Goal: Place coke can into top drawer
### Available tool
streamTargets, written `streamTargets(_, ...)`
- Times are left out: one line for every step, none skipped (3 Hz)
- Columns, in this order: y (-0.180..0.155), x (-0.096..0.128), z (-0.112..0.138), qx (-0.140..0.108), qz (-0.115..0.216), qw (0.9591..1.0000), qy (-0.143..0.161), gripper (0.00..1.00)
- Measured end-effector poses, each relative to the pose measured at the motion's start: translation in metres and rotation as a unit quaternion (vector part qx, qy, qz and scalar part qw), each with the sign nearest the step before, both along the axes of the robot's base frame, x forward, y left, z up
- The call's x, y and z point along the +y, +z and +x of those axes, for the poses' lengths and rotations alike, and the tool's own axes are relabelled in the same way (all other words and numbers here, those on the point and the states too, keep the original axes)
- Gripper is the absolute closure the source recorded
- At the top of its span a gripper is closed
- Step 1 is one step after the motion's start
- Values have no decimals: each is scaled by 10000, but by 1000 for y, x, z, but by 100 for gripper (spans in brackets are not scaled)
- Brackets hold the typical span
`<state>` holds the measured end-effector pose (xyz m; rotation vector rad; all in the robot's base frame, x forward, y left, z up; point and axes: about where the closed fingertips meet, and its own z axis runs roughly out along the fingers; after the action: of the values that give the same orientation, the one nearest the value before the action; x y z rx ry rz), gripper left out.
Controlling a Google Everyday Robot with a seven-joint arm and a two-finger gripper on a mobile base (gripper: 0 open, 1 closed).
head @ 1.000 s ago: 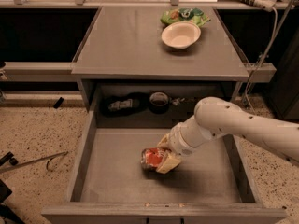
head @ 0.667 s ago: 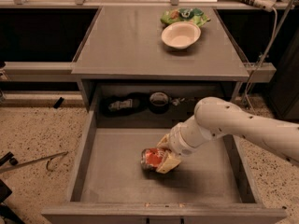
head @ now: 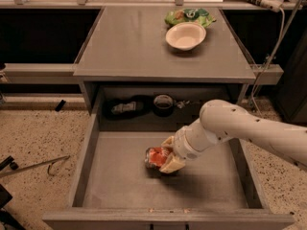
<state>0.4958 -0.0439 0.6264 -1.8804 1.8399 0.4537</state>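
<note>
Just below the frame's centre, the tool (head: 166, 155) is letting go of the can (head: 154, 156) down inside the open drawer (head: 117, 183).

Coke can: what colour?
Red-orange and white coke can, by the gripper inside the top drawer; camera view.

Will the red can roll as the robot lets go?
Probably a little: the coke can lies sideways on the flat floor of the top drawer. Its crumpled-looking body may stop it soon. The gripper, low in the drawer, is letting go of it; small and thin, it's likely light.
</note>
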Motion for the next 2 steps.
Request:
streamTargets(0, 0, 0, 0, 0, 10000, 0, 11)
streamTargets(0, 0, 0, 0, 0, 10000, 0, 0)
